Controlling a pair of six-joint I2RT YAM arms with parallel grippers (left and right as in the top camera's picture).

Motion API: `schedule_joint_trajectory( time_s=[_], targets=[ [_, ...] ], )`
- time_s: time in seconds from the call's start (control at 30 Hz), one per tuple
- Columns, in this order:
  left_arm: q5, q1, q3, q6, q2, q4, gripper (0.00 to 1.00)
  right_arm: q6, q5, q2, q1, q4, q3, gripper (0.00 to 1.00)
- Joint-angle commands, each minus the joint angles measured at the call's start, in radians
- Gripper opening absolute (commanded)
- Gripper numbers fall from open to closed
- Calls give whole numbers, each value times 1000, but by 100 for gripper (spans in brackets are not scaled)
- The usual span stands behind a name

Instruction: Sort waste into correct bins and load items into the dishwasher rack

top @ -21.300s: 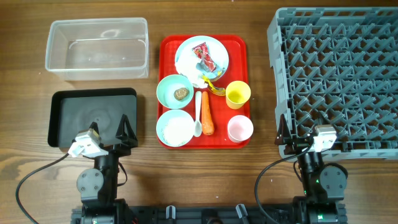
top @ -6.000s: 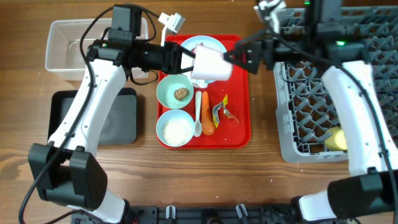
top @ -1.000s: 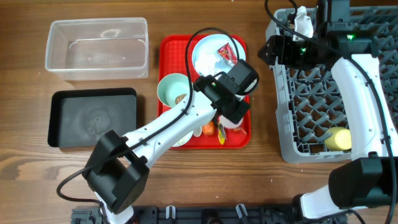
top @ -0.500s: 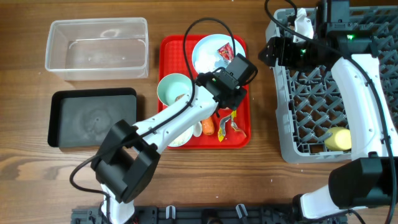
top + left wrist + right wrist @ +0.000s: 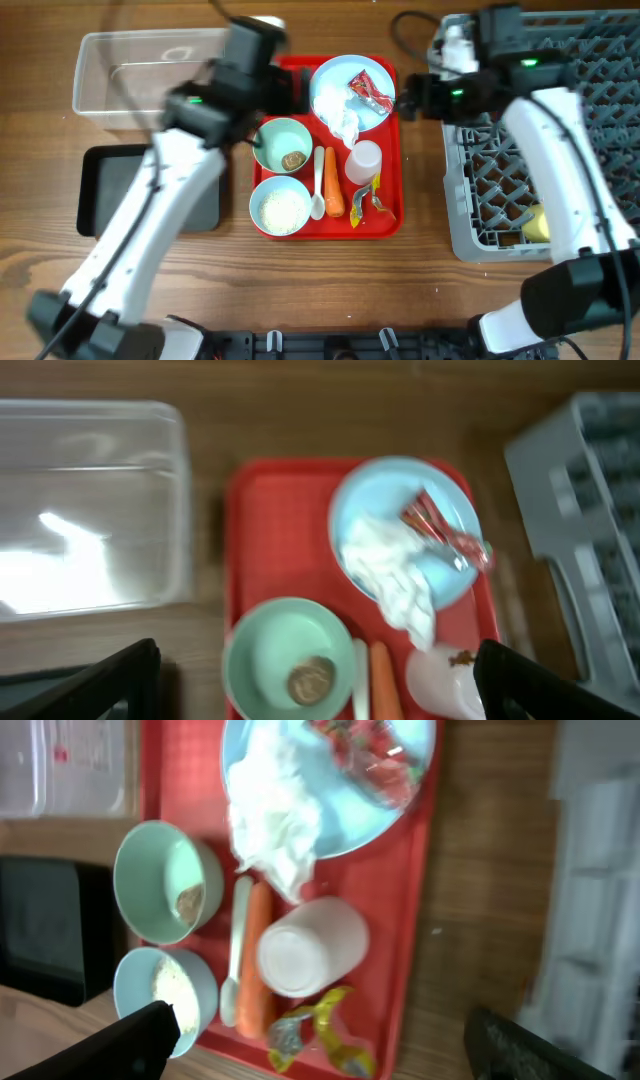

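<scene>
Left gripper [image 5: 316, 648] withdrawn, spread | pink cup [image 5: 363, 160] mouth-down | carrot [image 5: 333, 185] parallels spoon [image 5: 318, 185]

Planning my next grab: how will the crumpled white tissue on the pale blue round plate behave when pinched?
The crumpled white tissue looks soft and light, so it will probably squash and droop. It spills over the pale blue round plate's rim, so an end may trail across the flat red tray.

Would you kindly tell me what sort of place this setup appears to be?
Most likely a lab bench staged as a dish-clearing station: a red tray of used dishes and scraps on a wooden table, a grey dishwasher rack beside it, and a clear tub and black bin for waste.
</scene>
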Motion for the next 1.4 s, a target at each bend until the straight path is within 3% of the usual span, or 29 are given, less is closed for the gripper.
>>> schedule_joint_trajectory(
  time_s=[0.0,0.37,0.53,0.7,0.87,0.97,1.2,1.23,1.27,1.37],
  targets=[
    [6,66,-2,-33,19,-48,100,107,153,77,117,6,-3,94],
    [5,78,-3,-32,63,-75,100,152,156,365,235,24,-3,91],
    [5,78,-4,-32,66,-79,100,182,177,374,243,21,-4,64],
    [5,78,-4,-32,66,-79,100,183,209,363,234,-1,-2,50],
    [5,78,-4,-32,66,-79,100,180,213,154,180,-50,34,51],
    [5,78,-4,-32,66,-79,100,156,201,-33,43,-92,34,51],
    [6,78,-4,-32,66,-79,100,89,129,-43,-32,-134,31,51],
    [6,77,-4,-32,66,-79,100,73,109,-37,-29,-137,29,57],
    [24,75,-4,-32,66,-82,100,60,109,-33,-29,-137,29,62],
    [260,63,-7,-32,105,-99,99,54,109,-27,-30,-116,29,70]
  ],
)
